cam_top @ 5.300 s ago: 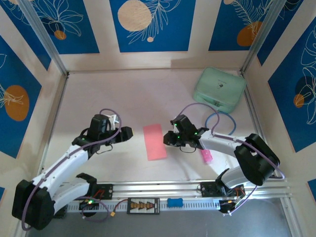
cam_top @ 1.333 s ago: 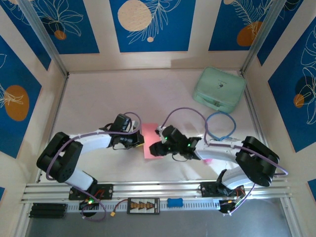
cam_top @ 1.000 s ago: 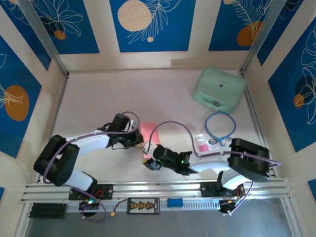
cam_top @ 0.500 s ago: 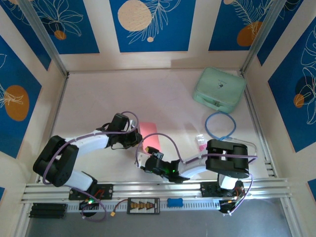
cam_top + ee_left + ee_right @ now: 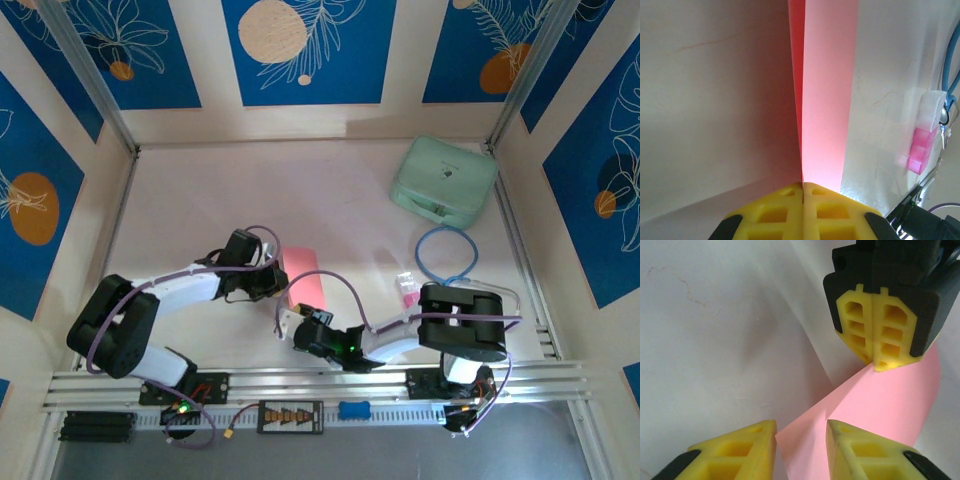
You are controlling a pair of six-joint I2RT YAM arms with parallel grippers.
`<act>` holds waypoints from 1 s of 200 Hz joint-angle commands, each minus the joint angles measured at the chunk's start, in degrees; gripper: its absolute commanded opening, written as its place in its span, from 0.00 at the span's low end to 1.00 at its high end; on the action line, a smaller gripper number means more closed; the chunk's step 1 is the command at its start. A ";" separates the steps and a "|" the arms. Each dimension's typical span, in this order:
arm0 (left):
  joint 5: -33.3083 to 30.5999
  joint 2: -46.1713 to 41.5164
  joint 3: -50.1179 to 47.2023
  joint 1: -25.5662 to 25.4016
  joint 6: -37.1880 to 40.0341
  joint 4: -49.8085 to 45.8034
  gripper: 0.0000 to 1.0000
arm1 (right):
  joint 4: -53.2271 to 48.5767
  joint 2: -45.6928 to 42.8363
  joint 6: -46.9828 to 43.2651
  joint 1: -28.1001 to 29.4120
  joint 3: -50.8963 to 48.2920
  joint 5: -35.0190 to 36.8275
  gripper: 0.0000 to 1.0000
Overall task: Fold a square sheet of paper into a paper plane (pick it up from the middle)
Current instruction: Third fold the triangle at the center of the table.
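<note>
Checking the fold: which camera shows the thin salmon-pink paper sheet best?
Left wrist: the thin salmon-pink paper sheet runs lengthwise from the shut left gripper, fold line clear. Right wrist shows one end of it between the right gripper's parted fingers. Top external shows a patch between the arms.

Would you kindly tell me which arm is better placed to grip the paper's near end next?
Right: the right gripper, jaws open, straddles the sheet at its near corner; the left gripper is shut on it.
</note>
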 commanded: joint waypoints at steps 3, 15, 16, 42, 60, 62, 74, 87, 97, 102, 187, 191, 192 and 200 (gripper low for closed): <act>0.57 -1.01 -0.28 0.62 -0.41 -1.34 0.00 | 0.96 -2.00 1.74 0.42 -0.83 1.22 0.29; 0.50 -1.00 -0.28 0.67 -0.47 -1.52 0.00 | 0.92 -2.00 2.06 0.41 -0.80 1.41 0.28; 0.46 -1.00 -0.24 0.69 -0.47 -1.52 0.00 | 0.96 -2.00 2.09 0.41 -0.81 1.44 0.27; 0.51 -1.00 -0.19 0.66 -0.48 -1.53 0.00 | 0.44 -1.77 2.88 0.44 -0.51 2.10 0.25; 0.51 -1.08 -0.20 0.69 -0.45 -1.60 0.00 | 0.02 -1.56 3.52 0.33 -0.46 2.53 0.25; 0.51 -1.08 -0.20 0.71 -0.41 -1.61 0.00 | -0.03 -1.56 3.65 0.37 -0.45 2.53 0.24; 0.49 -1.17 -0.11 0.71 -0.39 -1.68 0.00 | -0.22 -1.58 4.16 0.34 -0.44 2.45 0.23; 0.48 -1.08 -0.11 0.72 -0.39 -1.69 0.00 | -0.22 -1.61 4.48 0.35 -0.41 2.52 0.22; 0.47 -1.08 -0.11 0.78 -0.36 -1.69 0.00 | -0.40 -1.65 4.58 0.33 -0.29 2.62 0.20; 0.43 -1.09 -0.09 0.72 -0.38 -1.63 0.00 | -0.44 -1.65 4.66 0.33 -0.27 2.84 0.20; 0.08 -1.30 -0.37 0.80 -0.29 -1.78 0.00 | -1.26 -2.27 6.46 -0.06 -0.23 1.84 0.02; 0.03 -1.35 -0.37 0.80 -0.25 -1.83 0.00 | -1.37 -2.36 6.70 -0.19 -0.21 1.83 0.01; 0.00 -1.35 -0.37 0.80 -0.23 -1.85 0.00 | -1.37 -2.36 6.69 -0.15 -0.21 1.83 0.01; -0.34 -1.55 -0.29 0.89 0.02 -2.40 0.00 | -1.56 -2.57 7.17 -0.22 -0.30 1.70 0.00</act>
